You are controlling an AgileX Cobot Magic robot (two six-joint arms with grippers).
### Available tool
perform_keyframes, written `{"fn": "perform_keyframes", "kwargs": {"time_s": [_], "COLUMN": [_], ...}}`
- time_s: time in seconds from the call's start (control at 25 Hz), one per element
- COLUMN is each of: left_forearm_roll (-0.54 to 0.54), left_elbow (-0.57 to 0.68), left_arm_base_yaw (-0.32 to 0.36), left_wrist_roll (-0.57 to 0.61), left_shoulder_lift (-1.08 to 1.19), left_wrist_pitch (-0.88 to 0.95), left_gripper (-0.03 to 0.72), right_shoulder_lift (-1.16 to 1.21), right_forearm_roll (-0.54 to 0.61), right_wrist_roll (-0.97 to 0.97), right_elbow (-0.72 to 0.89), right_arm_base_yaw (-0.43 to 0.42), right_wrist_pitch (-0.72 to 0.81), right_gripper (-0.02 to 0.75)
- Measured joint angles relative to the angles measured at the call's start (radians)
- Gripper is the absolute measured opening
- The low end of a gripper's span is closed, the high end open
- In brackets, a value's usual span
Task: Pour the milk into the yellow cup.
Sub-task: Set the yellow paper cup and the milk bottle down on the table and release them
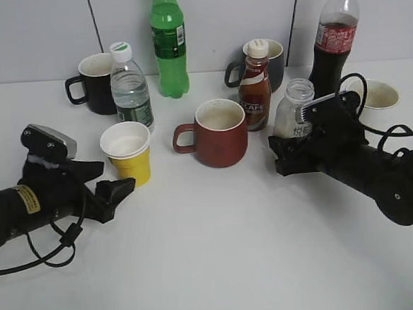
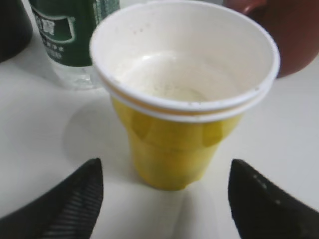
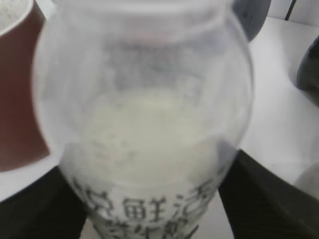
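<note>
Milk (image 3: 149,134) sits low in a small clear bottle (image 1: 292,110) with no cap, upright on the table right of centre, just beside the brown coffee bottle (image 1: 254,86) and near the red-brown mug (image 1: 220,133). The right gripper (image 1: 291,149) has a finger on either side of the bottle's lower body; the wrist view shows both fingers close by the label, though whether they are pinching the bottle, and how firm any hold is, cannot be told. The yellow cup (image 2: 182,99) stands upright left of centre, near the water bottle (image 1: 130,86), with some pale liquid already in its bottom. The left gripper (image 2: 167,199) is spread wide, one finger to each side of the cup's base and neither touching it. Main risk, in my judgement: the cup and the bottle stand well apart with the mug between them, so a carry across with an open neck could slop milk or clip the mug's rim. A second risk is the cup itself: it is light paper and, unheld, may tip or slide if the bottle's neck touches its rim. A low grip on a smooth rounded bottle may also let it slip or turn in the fingers once tilted.
</note>
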Motion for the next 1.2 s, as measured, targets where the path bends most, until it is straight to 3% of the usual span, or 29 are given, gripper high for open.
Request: {"fn": "perform_keyframes", "kwargs": {"time_s": [0.32,0.44,0.64,0.76,0.96,1.08,1.2], "left_forearm_roll": [0.013,0.008,0.002,-0.024,-0.187,-0.220,-0.230], "left_elbow": [0.012,0.014,0.014,0.015,0.013,-0.001,-0.051], "left_arm_base_yaw": [-0.001,-0.001,-0.008,-0.065,-0.154,-0.193,-0.226], "left_wrist_roll": [0.000,-0.006,-0.138,-0.187,-0.193,-0.193,-0.194], "left_shoulder_lift": [-0.116,-0.223,-0.318,-0.406,-0.536,-0.614,-0.737], "left_wrist_pitch": [0.188,0.336,0.462,0.640,0.892,1.032,1.317], "left_gripper": [0.589,0.587,0.587,0.587,0.587,0.587,0.587], "right_shoulder_lift": [-0.146,-0.193,-0.267,-0.323,-0.457,-0.560,-0.680], "right_forearm_roll": [-0.005,-0.010,-0.011,-0.012,-0.012,-0.004,-0.004], "right_wrist_roll": [0.031,0.036,0.069,0.079,0.105,0.112,0.112], "right_elbow": [0.000,0.000,0.000,0.000,0.001,0.001,0.000], "right_arm_base_yaw": [0.000,0.000,0.000,0.000,0.000,0.014,0.055], "right_wrist_pitch": [0.308,0.418,0.587,0.705,0.928,1.053,1.157], "right_gripper": [0.557,0.557,0.557,0.554,0.554,0.554,0.554]}}
